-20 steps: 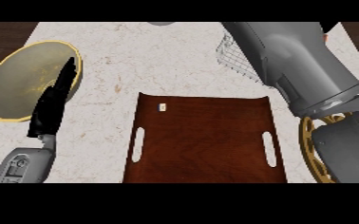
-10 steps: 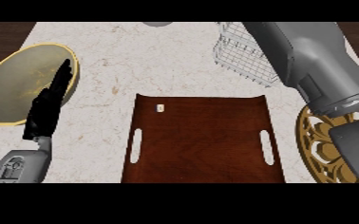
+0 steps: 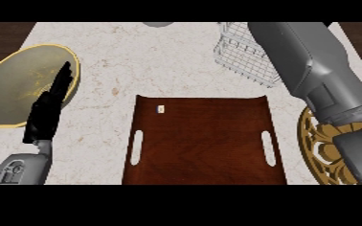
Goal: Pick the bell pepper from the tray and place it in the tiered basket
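Note:
The brown wooden tray (image 3: 205, 143) lies in the middle of the counter with a slot handle on each side; only a tiny white speck (image 3: 160, 108) shows on it. No bell pepper is visible in the head view. The wire tiered basket (image 3: 240, 52) stands at the back right, partly covered by my right forearm (image 3: 304, 72), which reaches up past the picture's top so that its hand is hidden. My left hand (image 3: 48, 110) rests open at the left, fingers straight and pointing up, over the edge of a plate.
A gold-rimmed plate (image 3: 21, 81) lies at the left under my left hand's fingertips. An ornate gold stand or dish (image 3: 325, 148) sits at the right edge beneath my right forearm. A small grey round object (image 3: 157, 24) shows at the far edge.
My right forearm has swung to the right, uncovering more of the wire basket. The left hand has barely moved.

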{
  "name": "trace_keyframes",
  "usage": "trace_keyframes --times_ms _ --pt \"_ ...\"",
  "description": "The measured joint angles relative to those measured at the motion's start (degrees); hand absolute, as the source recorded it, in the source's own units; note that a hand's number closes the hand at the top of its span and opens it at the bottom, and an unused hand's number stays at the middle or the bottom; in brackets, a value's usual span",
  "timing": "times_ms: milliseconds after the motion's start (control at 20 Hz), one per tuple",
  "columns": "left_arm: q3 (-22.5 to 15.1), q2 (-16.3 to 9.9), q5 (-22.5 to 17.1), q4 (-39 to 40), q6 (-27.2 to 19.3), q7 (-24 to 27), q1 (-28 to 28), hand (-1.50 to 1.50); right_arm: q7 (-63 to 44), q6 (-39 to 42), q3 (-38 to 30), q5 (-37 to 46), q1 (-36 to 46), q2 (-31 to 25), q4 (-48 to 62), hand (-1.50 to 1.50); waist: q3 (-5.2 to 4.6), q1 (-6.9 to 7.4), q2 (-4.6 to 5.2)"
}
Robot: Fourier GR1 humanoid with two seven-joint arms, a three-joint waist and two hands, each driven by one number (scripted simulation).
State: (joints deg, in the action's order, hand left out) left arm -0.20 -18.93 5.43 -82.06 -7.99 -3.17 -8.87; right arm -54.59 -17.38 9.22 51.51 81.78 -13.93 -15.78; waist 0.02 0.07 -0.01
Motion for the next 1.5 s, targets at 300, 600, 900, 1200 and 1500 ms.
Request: trace_keyframes --times_ms 300,600,900,1200,1500 --pt "-0.09 0.54 0.64 -1.83 0.06 -0.04 1.54 0.0 0.73 -4.09 -2.87 -1.98 -6.01 -0.24 -4.93 -1.5 0.01 0.13 -0.04" --pt "0.9 0.4 0.37 -1.88 0.62 -0.34 1.53 0.0 1.41 -10.28 -3.99 -1.46 -9.96 -1.54 -12.75 -1.5 0.0 -0.36 -0.25" --pt "0.72 1.33 1.43 -1.88 -0.16 -0.96 1.54 0.0 -2.95 -11.66 -2.98 2.61 -11.56 -3.38 -22.65 -1.5 -0.02 -1.17 -0.62" --pt "1.98 0.8 1.3 -1.63 -0.09 -0.72 2.62 0.0 -6.91 -8.96 -5.62 2.46 -16.45 -5.64 -34.88 -1.5 -0.02 -2.7 -1.28" --pt "2.61 0.9 1.47 -2.49 -0.75 -0.51 5.05 0.0 -9.16 -5.46 -7.93 -0.16 -26.22 -6.72 -51.0 -1.5 0.0 -4.78 -2.03"
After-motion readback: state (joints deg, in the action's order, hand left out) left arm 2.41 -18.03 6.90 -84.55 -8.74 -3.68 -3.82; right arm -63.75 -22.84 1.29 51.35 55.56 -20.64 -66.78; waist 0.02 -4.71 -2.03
